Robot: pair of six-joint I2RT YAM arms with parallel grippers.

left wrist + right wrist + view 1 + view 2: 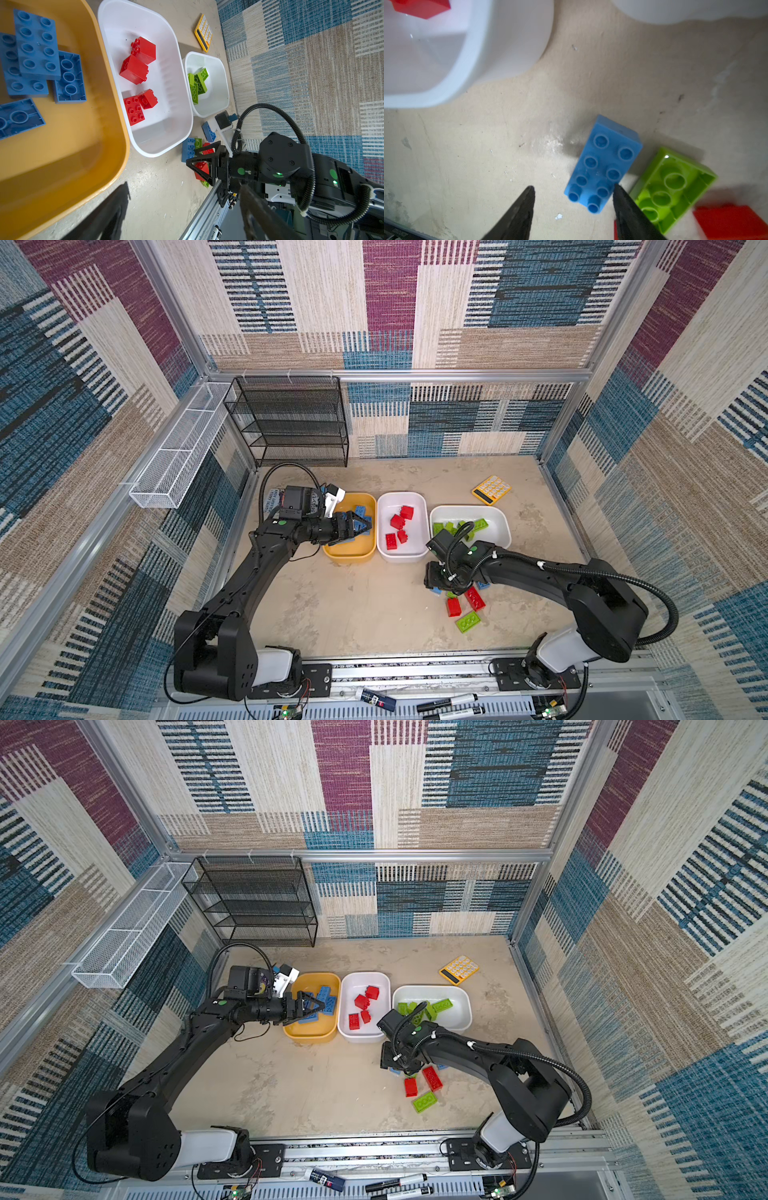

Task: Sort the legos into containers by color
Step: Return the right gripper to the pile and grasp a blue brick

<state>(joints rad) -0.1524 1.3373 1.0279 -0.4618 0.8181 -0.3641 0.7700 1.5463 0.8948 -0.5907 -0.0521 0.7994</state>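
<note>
The left arm (245, 585) and the right arm (532, 578) had smooth matte black shells with rounded joints. Each stood on a white base segment (272, 664), fixed on a black plate (318, 680) with small screws, at 7 and 5 o'clock of the floor. A black corrugated cable (669, 614) followed each arm, and on the right one white ties (540, 564) held it. A round green sticker (241, 171) marked each wrist. The fingers (189, 163) were black open triangular frames.

The mustard tub (309, 1039) with blue bricks (326, 999) stands just left of the middle white tub (362, 1038); the green-brick tub (464, 1011) just right; loose bricks (432, 1078) lie front-right of it.
</note>
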